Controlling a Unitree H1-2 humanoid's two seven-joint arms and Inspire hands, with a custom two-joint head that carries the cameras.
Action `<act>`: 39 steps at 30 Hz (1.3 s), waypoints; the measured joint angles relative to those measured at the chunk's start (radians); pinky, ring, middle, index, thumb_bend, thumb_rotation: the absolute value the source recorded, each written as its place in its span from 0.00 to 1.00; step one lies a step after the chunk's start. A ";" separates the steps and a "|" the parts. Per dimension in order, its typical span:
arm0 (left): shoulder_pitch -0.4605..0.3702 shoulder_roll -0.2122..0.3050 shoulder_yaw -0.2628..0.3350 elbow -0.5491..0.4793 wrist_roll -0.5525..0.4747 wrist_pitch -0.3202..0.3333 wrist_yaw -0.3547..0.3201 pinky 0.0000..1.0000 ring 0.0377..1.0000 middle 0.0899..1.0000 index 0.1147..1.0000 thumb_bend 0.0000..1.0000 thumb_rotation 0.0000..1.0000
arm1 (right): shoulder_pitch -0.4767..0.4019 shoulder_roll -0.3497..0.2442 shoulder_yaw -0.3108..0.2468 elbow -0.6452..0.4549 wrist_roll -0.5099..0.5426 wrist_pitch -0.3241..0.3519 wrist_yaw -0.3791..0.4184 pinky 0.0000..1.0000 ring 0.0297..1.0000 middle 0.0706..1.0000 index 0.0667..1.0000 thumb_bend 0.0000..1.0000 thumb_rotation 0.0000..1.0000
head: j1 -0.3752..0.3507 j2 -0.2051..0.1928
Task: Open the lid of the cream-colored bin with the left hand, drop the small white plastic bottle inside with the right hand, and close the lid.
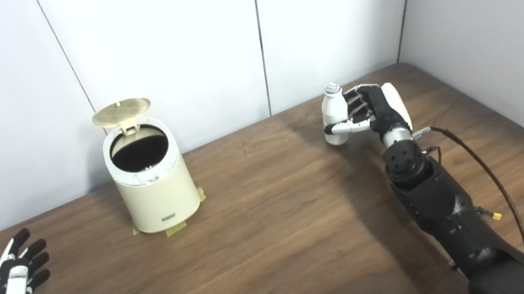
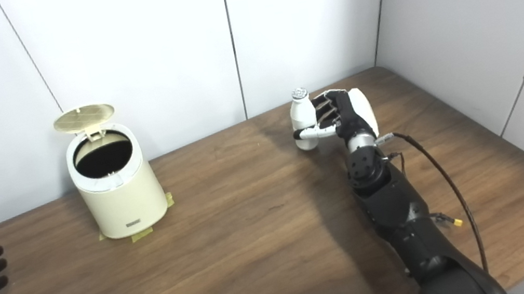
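While the cream-colored bin (image 1: pixel 155 185) at far left stood with its lid (image 1: pixel 122 111) already up, the right hand (image 1: pixel 377 110) gripped the small white plastic bottle (image 1: pixel 333 114) in its fingers (image 1: pixel 351 126), well right of the bin. The left hand (image 1: pixel 9 292) lay open well above the tabletop (image 1: pixel 276 239). Dropping and closing remained.

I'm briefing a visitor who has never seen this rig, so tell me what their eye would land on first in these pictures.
First, the cream-colored bin standing at the back left of the wooden table, its lid flipped up and the dark inside showing. Next, the right hand at the back right, shut on the small white bottle, held upright. The left hand lies open at the near left, well away from the bin.
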 measured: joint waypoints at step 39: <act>0.064 -0.025 -0.014 0.047 0.019 -0.024 0.009 0.81 0.83 0.84 0.90 0.33 0.92 | -0.040 0.155 0.188 -0.398 -0.142 -0.060 0.050 0.35 0.39 0.44 0.45 0.53 0.00 | 0.297 -0.017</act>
